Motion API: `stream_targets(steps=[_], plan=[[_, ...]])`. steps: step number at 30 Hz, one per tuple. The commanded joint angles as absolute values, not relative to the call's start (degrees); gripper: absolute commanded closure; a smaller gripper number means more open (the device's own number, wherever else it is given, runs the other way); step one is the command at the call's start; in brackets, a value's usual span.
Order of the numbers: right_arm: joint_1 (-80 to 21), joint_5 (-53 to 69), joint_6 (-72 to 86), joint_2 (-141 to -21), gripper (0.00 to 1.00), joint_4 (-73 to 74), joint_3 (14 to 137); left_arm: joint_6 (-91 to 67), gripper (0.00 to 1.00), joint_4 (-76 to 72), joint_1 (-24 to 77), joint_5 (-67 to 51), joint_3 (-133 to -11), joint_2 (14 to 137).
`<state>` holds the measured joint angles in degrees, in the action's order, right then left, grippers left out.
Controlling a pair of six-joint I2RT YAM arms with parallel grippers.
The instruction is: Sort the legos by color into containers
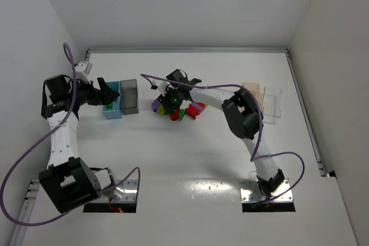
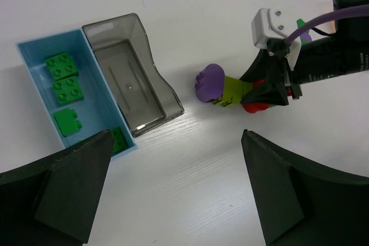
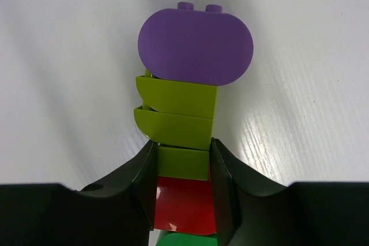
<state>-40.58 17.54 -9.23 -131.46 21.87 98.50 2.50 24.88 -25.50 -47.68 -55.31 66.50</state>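
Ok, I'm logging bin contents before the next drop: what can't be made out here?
Top view: what lies in the peach bin and clear bin; too small, and the right arm overlaps the peach one.
Left wrist: the blue bin's near corner and a fourth green brick, behind the left finger.
Right wrist: the stack's lower end, past the bottom edge inside the right gripper.

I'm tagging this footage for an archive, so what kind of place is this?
Probably a robotics lab test cell, not a home: a white table boxed in by plain white walls, left arm and right arm bolted to its near edge, and sorting bins with a toy brick stack.
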Motion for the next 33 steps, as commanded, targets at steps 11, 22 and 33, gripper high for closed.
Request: stream_targets(steps=[11,22,33], plan=[[-40.8,16.6,-12.2,-112.7,0.93,18.5,80.9,5.2,0.00,26.0,-26.1,-60.3,-47.2,59.4],[-43.1,16.9,-12.8,-97.9,0.94,16.2,72.9,4.7,0.00,28.1,-17.5,-65.9,-49.4,66.6],[-47.9,16.3,-16.1,-95.4,0.96,19.1,74.0,3.6,0.06,28.7,-6.3,-68.0,-53.7,75.9]])
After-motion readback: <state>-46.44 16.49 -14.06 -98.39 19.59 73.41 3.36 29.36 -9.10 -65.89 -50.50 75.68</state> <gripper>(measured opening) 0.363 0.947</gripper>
